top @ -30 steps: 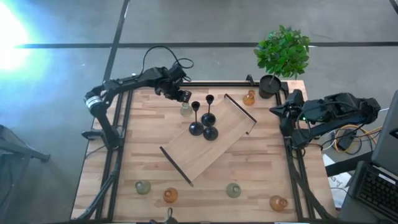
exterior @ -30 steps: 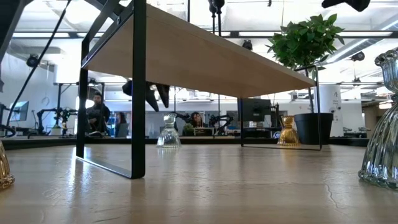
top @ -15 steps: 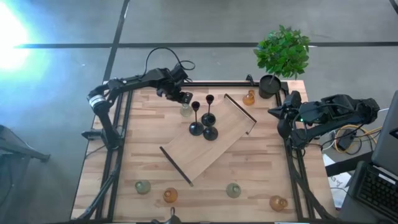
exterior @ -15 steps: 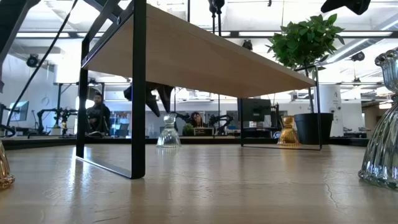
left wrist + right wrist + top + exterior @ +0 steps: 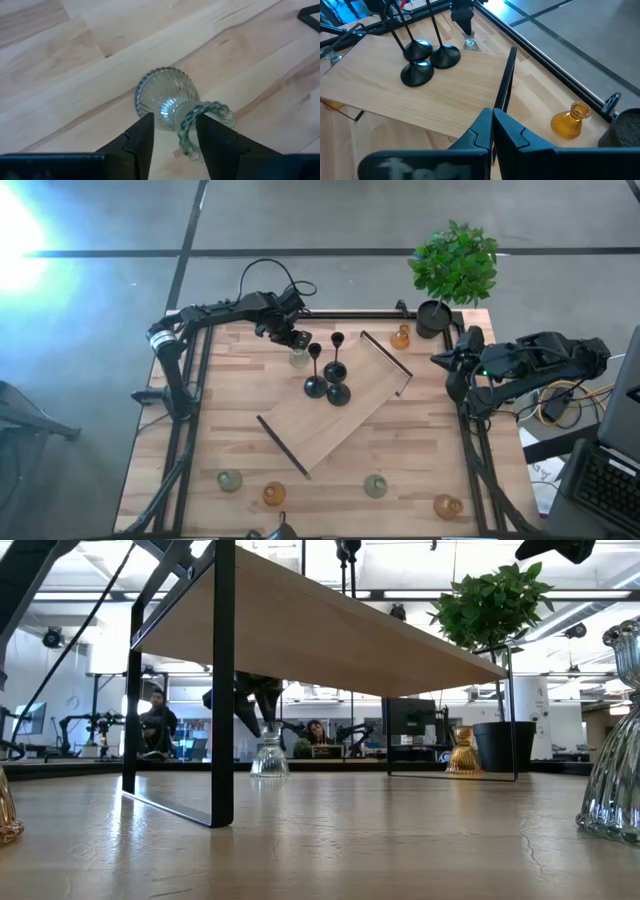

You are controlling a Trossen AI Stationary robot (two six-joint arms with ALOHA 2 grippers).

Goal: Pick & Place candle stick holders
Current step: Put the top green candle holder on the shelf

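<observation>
left hand (image 5: 296, 344): hanging over a pale green glass holder (image 5: 298, 358) near the far edge of the tabletop (image 5: 240, 430), fingers (image 5: 141, 141) apart and straddling its neck, not clamping it yet as far as I can tell.
raised board (image 5: 335, 412): sitting mid-tabletop with three black stem holders (image 5: 330, 378) already standing on it, so I'm guessing that part's done.
front row: two pale green holders (image 5: 230, 480) and two amber ones (image 5: 274, 495) are waiting along the near edge, all untouched.
amber holder by the plant (image 5: 401, 337): sitting at the far right next to the black pot (image 5: 434, 318), also not on the board.
right hand (image 5: 452, 367): parking at the right edge, fingers pressed together, holding nothing.
progress: roughly a third in, I'd say, with all six glass ones still to go.
</observation>
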